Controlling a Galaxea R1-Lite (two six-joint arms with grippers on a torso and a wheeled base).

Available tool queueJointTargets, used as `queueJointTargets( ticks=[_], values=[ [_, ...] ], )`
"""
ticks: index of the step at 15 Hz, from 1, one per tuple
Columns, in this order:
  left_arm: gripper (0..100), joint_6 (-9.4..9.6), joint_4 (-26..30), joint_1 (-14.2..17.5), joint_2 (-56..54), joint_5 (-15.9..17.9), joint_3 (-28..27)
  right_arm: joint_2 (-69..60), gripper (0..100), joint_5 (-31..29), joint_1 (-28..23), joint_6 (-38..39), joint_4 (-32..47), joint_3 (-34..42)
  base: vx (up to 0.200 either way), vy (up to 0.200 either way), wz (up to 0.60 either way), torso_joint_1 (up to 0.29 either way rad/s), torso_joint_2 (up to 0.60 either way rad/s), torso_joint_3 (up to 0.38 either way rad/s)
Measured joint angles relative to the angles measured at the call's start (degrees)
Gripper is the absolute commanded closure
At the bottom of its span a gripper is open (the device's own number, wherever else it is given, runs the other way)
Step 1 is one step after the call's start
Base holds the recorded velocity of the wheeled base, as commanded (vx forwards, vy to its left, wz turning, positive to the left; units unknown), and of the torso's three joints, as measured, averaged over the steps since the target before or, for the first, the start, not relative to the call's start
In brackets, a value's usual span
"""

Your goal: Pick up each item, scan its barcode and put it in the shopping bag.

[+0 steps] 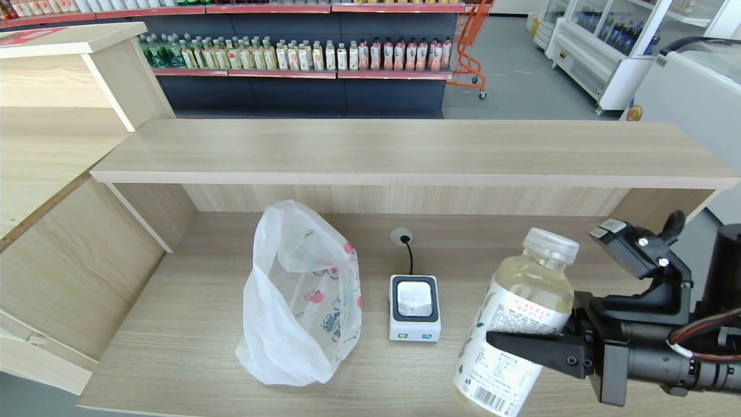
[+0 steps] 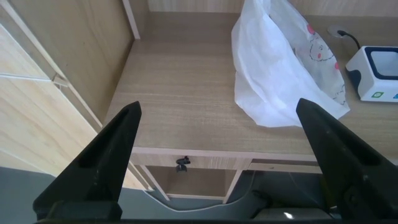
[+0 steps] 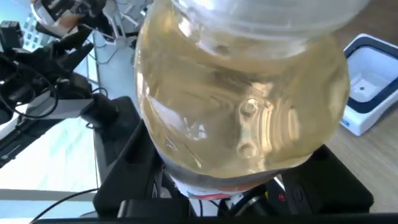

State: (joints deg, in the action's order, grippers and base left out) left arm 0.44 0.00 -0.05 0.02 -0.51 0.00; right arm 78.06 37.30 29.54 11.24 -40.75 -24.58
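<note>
One bottle clamped within right hand.

Bright, even light is recorded. Faint, soft shadows are noted on the tabletop left of the right pincer. Highlights are seen on the bottle gripped in it.

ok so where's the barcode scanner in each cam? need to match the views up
Head view: scanner mid-counter, between the shopping bag and the gripped bottle.
Left wrist view: scanner cut off by the frame edge, just past the shopping bag.
Right wrist view: scanner peeks out behind the bottle.
Shared landmark: the wood counter it sits on.
</note>
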Motion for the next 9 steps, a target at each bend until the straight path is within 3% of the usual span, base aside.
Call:
queueJointTargets(
  ticks=[9],
  values=[
    [0, 0.0, 0.0, -0.05, 0.0, 0.0, 0.0, -0.38, 100, -1.87, 7.83, 0.11, 5.42, -0.45, 0.0, 0.0, 0.0, 0.0, 0.0, 0.0]
  ],
)
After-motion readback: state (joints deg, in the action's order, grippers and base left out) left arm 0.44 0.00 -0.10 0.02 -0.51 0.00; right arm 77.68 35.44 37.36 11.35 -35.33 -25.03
